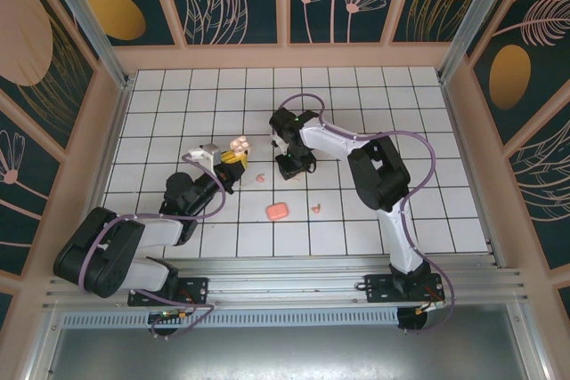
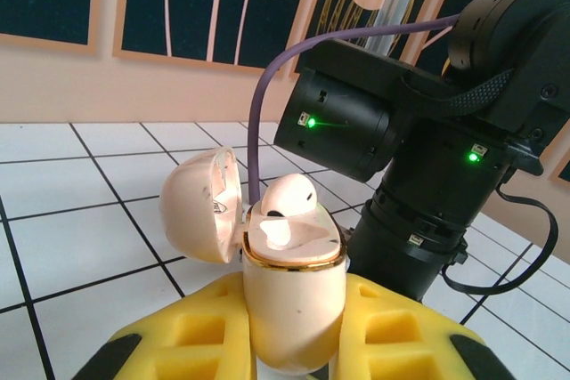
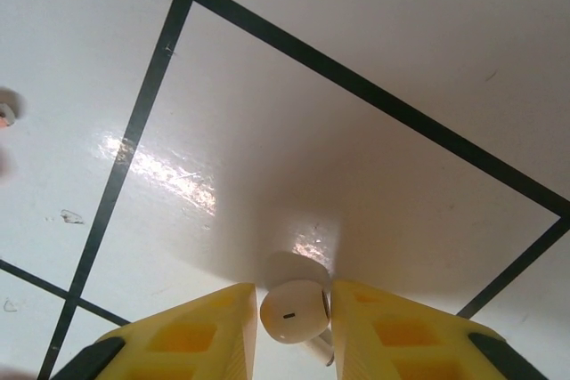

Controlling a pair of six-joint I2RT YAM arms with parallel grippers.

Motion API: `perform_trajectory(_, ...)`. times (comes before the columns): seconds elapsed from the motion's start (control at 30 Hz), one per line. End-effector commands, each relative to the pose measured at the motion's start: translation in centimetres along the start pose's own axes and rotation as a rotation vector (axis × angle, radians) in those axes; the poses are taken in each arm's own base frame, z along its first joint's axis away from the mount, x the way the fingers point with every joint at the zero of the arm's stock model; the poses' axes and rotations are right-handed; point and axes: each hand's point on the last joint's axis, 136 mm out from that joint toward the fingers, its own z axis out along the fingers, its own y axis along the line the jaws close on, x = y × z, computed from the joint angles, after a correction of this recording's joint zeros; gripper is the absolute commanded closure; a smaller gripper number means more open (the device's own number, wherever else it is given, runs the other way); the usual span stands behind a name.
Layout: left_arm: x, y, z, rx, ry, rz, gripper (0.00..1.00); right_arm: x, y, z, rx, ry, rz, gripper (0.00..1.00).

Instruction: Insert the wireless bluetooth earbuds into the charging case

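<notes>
Left jaws clamp the open pale case [image 2: 292,309], 1 bud [image 2: 289,195] seated inside. Right jaws are closing on a second bud's head on the bench [image 3: 374,68]. It looks light, hard, glossy and slippery; hold the rounded head gently, stem free.

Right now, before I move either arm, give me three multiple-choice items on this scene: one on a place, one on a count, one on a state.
1. Where is the closed coral plastic case?
A. on the white tiled table
B. on the back wall
C. between yellow fingers

2. How many earbuds sit in the pale cream plastic case?
A. none
B. one
C. two

3. That case's lid is:
A. missing
B. shut
C. open

Key:
1 A, it lies flat on the tiles.
2 B, a single white earbud stands in it.
3 C, the lid is hinged back beside the body.
</notes>
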Motion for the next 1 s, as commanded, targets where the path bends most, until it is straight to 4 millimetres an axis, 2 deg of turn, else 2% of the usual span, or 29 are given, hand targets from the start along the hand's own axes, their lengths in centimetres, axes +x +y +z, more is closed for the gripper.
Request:
perform_trajectory(0.0, -1.6, -0.5, 0.4, 0.026, -0.042, 0.033, 0.88, 0.6, 0.2, 0.7, 0.007, 0.034, 0.004, 0.7)
perform_trajectory(0.23, -1.5, -0.6, 0.5, 0.033, -0.038, 0.032, 0.89, 1.0, 0.0, 1.0, 0.015, 0.039, 0.013, 0.75)
perform_trajectory(0.47, -1.3, -0.7, 0.4, 0.035, -0.026, 0.039, 0.89, 0.6, 0.4, 0.2, -0.02, -0.016, 0.044, 0.76)
perform_trajectory(0.63, -1.3, -0.7, 0.4, 0.037, -0.02, 0.061, 0.89, -0.3, 0.2, -1.5, -0.052, -0.103, 0.103, 0.76)
perform_trajectory(0.97, -0.8, -1.3, 0.8, 0.081, -0.015, 0.046, 0.9, -2.6, 0.8, -5.6, -0.21, -0.415, 0.29, 0.77)
